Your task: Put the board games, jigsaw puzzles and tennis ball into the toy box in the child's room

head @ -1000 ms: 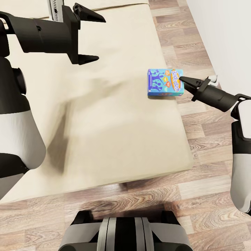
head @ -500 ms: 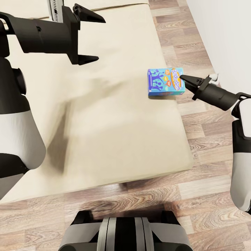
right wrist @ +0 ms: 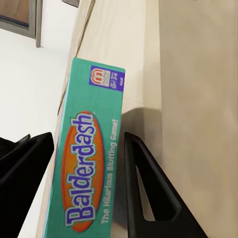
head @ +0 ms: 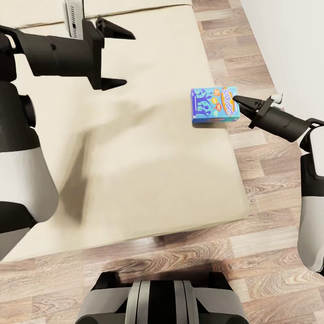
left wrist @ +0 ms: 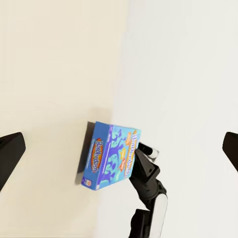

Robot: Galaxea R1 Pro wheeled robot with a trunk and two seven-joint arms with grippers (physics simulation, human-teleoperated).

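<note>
Your right gripper (head: 239,101) is closed, its fingers (right wrist: 148,198) holding the Balderdash box (head: 214,105) at the bed (head: 135,148) edge. Bare mattress lies beyond the fingertips. Your left gripper (head: 118,57) hangs wide open, empty. Since a second ago the right gripper has eased slightly back.

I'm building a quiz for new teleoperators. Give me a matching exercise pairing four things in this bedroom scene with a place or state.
Things:
1. Balderdash box
2. left gripper
3. right gripper
4. bed

States:
A. open, held in the air over the mattress
B. lying at the bed's edge nearest the wall
C. plain beige top, wood floor around it
D. fingers closed on the box's end

Pairs: 1-B, 2-A, 3-D, 4-C
</note>
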